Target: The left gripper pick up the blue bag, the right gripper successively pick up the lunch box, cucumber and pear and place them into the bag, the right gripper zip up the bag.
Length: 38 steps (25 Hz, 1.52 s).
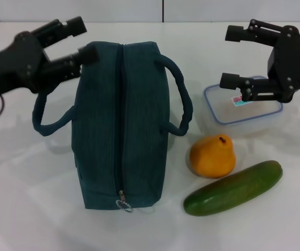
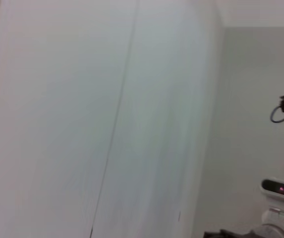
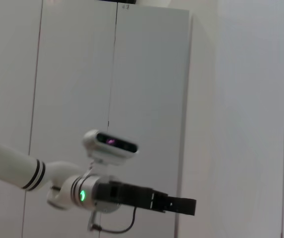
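The blue bag (image 1: 121, 125) stands in the middle of the table, its zipper running along the top with the pull (image 1: 122, 201) at the near end. One handle (image 1: 45, 117) hangs off each side. My left gripper (image 1: 81, 39) is open at the bag's far left corner, with its lower finger close to the fabric. My right gripper (image 1: 228, 57) hovers open over the far side of the clear, blue-rimmed lunch box (image 1: 244, 110). An orange-yellow pear (image 1: 212, 156) and a green cucumber (image 1: 233, 188) lie to the right of the bag.
The white table (image 1: 24, 209) carries nothing else. The wrist views show mostly pale cabinet walls; the right wrist view also catches the left arm (image 3: 57, 186) farther off.
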### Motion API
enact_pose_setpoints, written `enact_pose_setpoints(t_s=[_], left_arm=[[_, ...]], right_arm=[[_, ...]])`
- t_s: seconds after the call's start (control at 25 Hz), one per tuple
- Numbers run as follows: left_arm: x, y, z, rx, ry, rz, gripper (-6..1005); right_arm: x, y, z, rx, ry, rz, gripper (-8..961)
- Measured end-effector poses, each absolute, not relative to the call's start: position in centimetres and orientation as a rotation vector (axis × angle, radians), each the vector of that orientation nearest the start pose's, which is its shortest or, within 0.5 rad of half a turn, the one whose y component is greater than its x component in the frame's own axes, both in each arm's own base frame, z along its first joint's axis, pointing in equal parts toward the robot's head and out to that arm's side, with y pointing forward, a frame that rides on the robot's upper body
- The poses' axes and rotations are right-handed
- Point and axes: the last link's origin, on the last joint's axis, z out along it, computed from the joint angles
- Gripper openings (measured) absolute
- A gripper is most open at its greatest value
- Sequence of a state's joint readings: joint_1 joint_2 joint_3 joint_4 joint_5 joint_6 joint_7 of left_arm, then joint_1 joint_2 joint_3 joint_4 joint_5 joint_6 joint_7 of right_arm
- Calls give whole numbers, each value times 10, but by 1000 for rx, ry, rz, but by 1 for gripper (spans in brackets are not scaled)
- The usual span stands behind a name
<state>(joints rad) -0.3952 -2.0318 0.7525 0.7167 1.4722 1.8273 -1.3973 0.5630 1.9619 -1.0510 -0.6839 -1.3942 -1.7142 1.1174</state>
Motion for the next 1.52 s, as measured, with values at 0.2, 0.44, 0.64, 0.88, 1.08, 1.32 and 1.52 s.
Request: enact_pose_setpoints(t_s=[0.2,0.44,0.64,0.88,1.08,1.32,1.52], left_arm=[[-240,308,86,-2522,-639,-1175,778],[-250,307,75,-2524,-765,-1038,768],[-254,306,64,-2539,-810,-980,760],[-261,307,59,-2515,-853,-945,751],[-264,308,56,-2506,-866,-926,743],[-265,309,52,-2505,-866,-931,734],[-266,308,47,-2505,-845,-957,643]], right_arm=[[183,340,42,-2700,-118,1143,838],[181,339,40,-2703,-118,1152,838],[177,340,37,-2709,-125,1166,838],[175,339,35,-2712,-132,1171,838],[176,338,33,-2709,-121,1172,838],[176,337,31,-2708,-124,1169,838],[178,338,28,-2716,-123,1144,839]])
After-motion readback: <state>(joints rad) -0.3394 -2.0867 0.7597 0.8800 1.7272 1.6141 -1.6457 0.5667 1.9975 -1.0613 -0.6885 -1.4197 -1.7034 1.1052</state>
